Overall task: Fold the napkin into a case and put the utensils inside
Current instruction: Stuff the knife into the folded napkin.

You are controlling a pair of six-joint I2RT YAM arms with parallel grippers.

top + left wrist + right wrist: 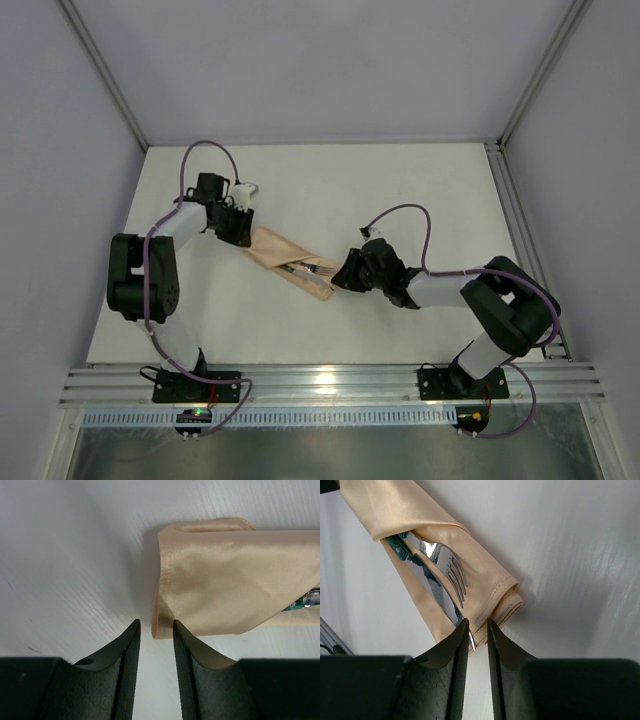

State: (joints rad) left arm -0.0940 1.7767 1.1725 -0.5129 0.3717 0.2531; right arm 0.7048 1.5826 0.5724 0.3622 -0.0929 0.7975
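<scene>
The case (284,257) lies near the middle of the white table (400,190), slanting from upper left to lower right in the top view. It is folded into a narrow peach-tan strip with a diagonal flap edge.

The utensils (316,268) sit inside it. In the right wrist view, the fork (451,567) and the knife (432,585) protrude from under the flap. A dark green handle section (397,547) shows at the flap edge.

The left gripper (246,236) stands at the upper-left end of the case. In its wrist view the folded corner of the cloth (225,585) lies just beyond the fingertips of the left gripper (156,625). The jaws are parted, bare table shows in the gap, and nothing is clamped.

The right gripper (346,272) stands at the lower-right end. Its 2 fingers are narrowly parted, with the case's stitched corner (492,597) just ahead of the tips. The knife point lies against the inner edge of one finger (460,645); whether they touch, I cannot tell.
</scene>
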